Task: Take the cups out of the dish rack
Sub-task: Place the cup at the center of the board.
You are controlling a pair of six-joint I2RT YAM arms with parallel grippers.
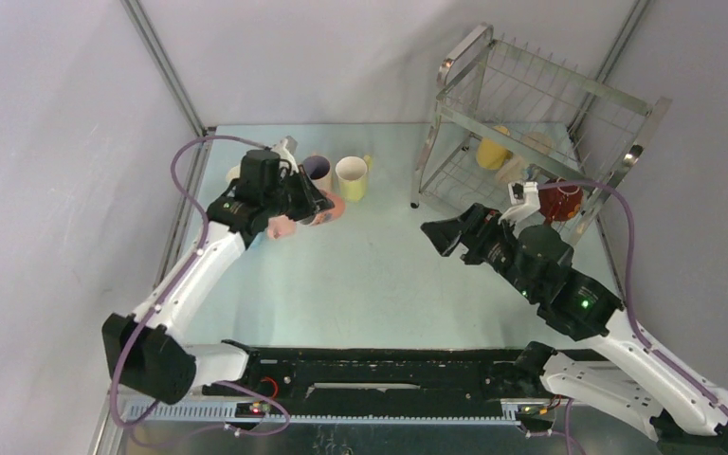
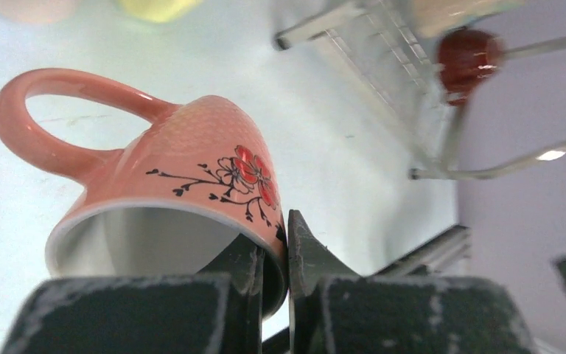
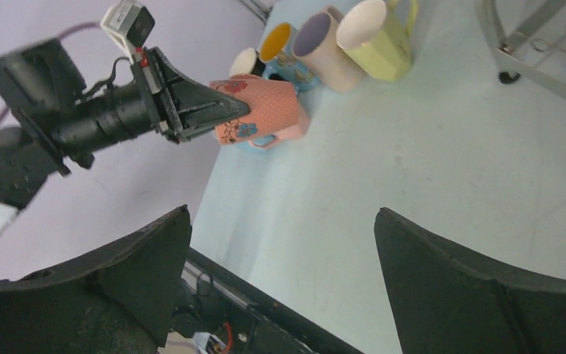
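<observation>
Six cups (image 1: 352, 177) stand upper left; left gripper (image 2: 287, 240) pinches a pink cup (image 2: 206, 147) there; right gripper (image 3: 281, 214) spread, empty; three seemingly remain in rack (image 1: 463, 55), upper right

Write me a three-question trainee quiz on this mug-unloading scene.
1. True or false: the left claw grips the pink flowered ceramic mug by its handle.
2. Which claw stands open and empty? A) left claw B) right claw
3. Fill in: the patterned mug in the chrome wire dish rack, nearest the right claw, is dark ____.
Key: 1 false, it pinches the rim; 2 B; 3 red.
</observation>
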